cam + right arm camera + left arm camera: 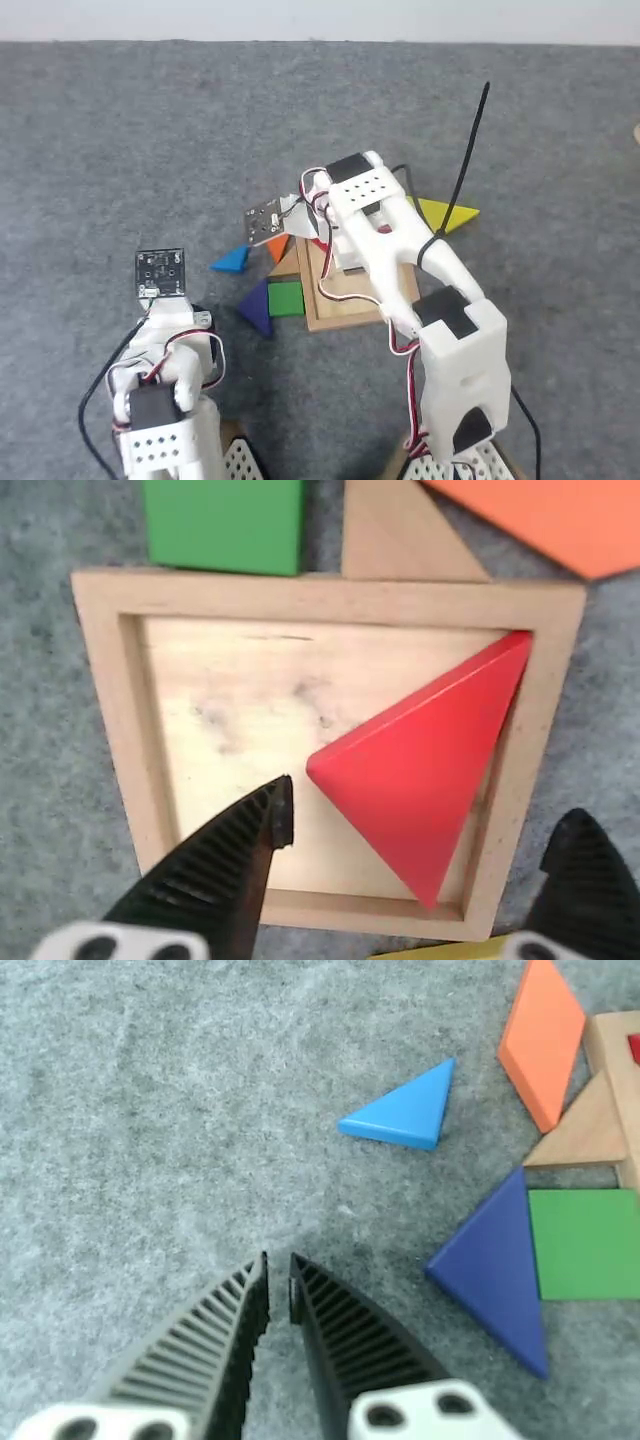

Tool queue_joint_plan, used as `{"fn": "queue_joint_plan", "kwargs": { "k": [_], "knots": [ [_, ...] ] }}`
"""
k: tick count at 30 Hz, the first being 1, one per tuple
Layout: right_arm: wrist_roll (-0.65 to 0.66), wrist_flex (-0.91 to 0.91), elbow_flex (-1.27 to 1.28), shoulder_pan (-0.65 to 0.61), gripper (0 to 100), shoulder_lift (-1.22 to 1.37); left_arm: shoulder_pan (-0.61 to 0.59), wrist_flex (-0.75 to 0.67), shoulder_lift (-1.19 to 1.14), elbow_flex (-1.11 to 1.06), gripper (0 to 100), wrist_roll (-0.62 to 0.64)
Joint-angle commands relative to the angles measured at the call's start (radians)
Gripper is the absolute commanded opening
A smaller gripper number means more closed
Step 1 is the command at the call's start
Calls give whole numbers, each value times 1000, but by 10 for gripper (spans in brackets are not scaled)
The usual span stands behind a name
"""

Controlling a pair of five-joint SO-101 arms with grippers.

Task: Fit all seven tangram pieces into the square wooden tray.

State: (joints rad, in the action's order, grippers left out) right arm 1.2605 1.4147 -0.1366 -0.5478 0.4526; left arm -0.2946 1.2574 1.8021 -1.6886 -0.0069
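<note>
Tray (330,595) holds one smooth red triangle (420,770) along one wall; right hand (430,820) spread wide above it, left hand (278,1285) closed, empty.

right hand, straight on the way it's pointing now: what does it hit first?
Most likely the red triangle lying in the wooden tray: the open right hand points straight at it. How far it is from the piece is unclear.

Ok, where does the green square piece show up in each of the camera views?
High view: the green square lies between the dark blue triangle and the tray.
Left wrist view: the green square lies against the dark blue triangle.
Right wrist view: the green square sits just outside the tray's rim.
Shared landmark: the plain wooden triangle, beside it in all three.
</note>
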Motion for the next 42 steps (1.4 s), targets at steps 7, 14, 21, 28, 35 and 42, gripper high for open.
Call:
{"fn": "queue_joint_plan", "kwargs": {
  "k": [7,14,21,28,35,42],
  "knots": [
    [-135,142,-215,205,380,-186,6,3,17,5,36,-5],
    [-253,113,-241,403,380,-79,6,3,17,5,36,-5],
    [-509,8,-241,414,381,113,6,3,17,5,36,-5],
    [-80,65,-235,418,382,117,6,3,17,5,36,-5],
    [5,70,-235,447,381,182,6,3,17,5,36,-5],
    [58,8,-241,450,379,232,6,3,17,5,36,-5]
  ]
}}
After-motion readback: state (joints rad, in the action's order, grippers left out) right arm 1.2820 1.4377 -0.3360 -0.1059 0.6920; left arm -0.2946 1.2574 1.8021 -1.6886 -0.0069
